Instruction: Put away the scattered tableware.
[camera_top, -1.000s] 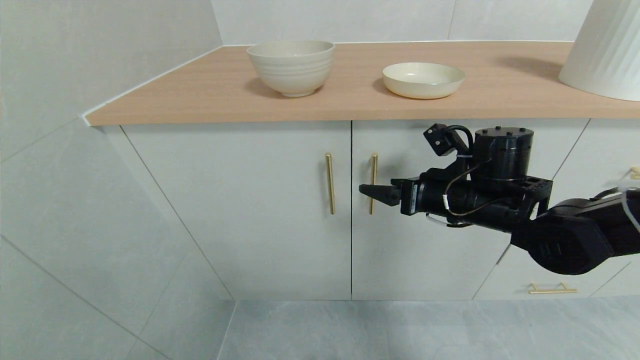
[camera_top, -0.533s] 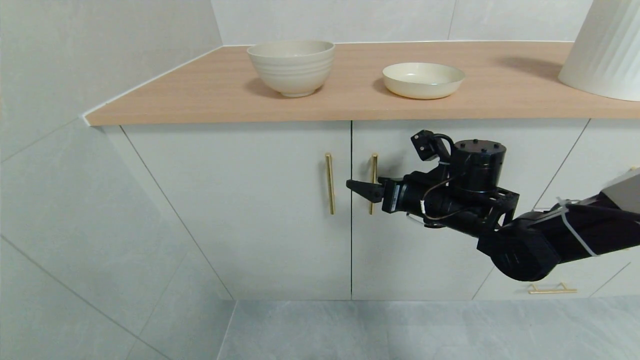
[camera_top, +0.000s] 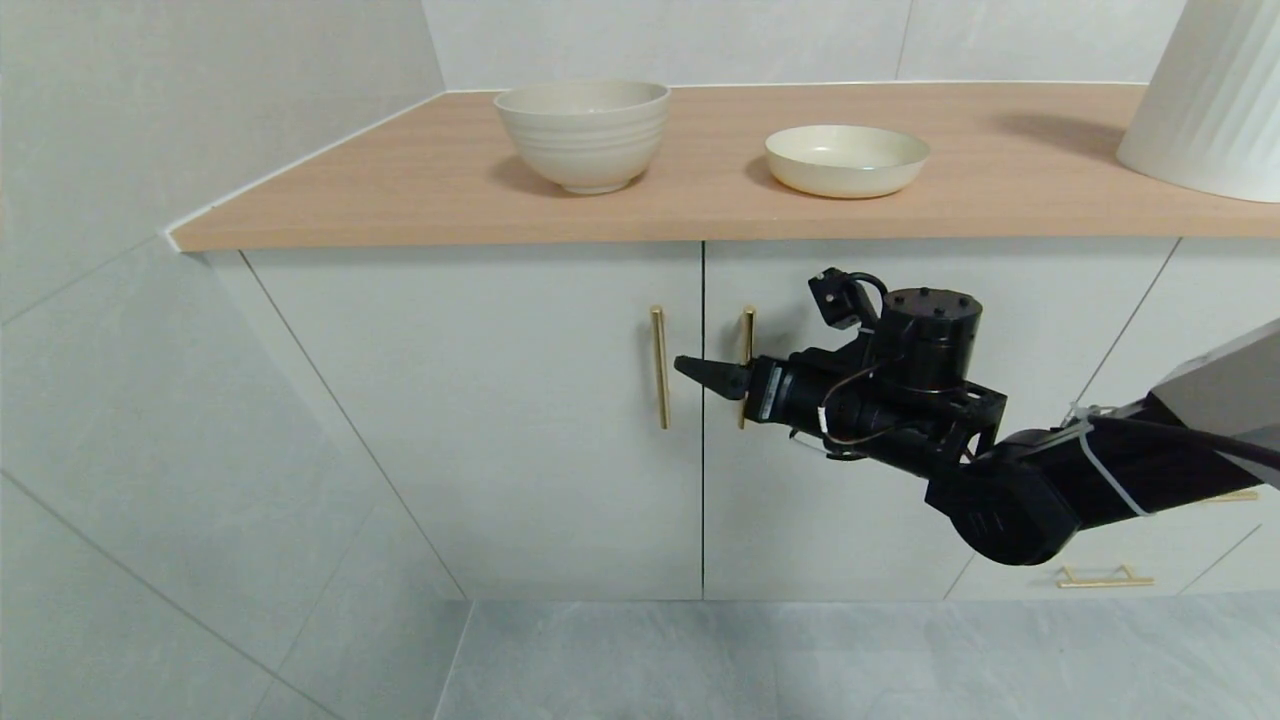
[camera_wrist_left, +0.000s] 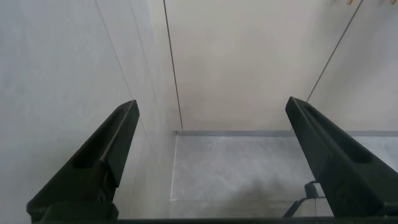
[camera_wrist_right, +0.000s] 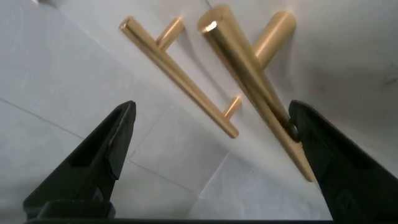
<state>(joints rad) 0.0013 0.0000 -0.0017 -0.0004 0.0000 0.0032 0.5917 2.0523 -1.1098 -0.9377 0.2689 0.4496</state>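
Cream tableware is sitting out on the wooden countertop (camera_top: 420, 200). A deep ribbed bowl (camera_top: 582, 135) is standing toward the wall corner, and a shallow dish (camera_top: 847, 160) is lying well apart from it on the robot's right. Both are upright and neither gripper is touching them. A tall white ribbed vessel (camera_top: 1215, 100) is standing at the far right of the counter.

Below the counter, the two pale cabinet doors (camera_top: 480, 420) are sitting closed, with upright brass handles on either side of the seam between them.

The right gripper (camera_top: 692, 367) is reaching across the front of the right door at handle height. In the head view its tip is lying between the right door's handle (camera_top: 746, 330) and the left door's handle (camera_top: 658, 367).

In the right wrist view this claw (camera_wrist_right: 211, 174) is gaping wide and gripping nothing. The right door's handle (camera_wrist_right: 249, 87) is running through the gap close against one finger (camera_wrist_right: 336, 168). I cannot tell whether it is touching that finger. The left door's handle (camera_wrist_right: 177, 74) is lying farther off.

The left gripper (camera_wrist_left: 211, 162) is also spread fully open and holding nothing. It is hanging low, facing the grey floor (camera_wrist_left: 236, 168) at the foot of the cabinets.

A small brass drawer pull (camera_top: 1105, 577) is showing low on the right.
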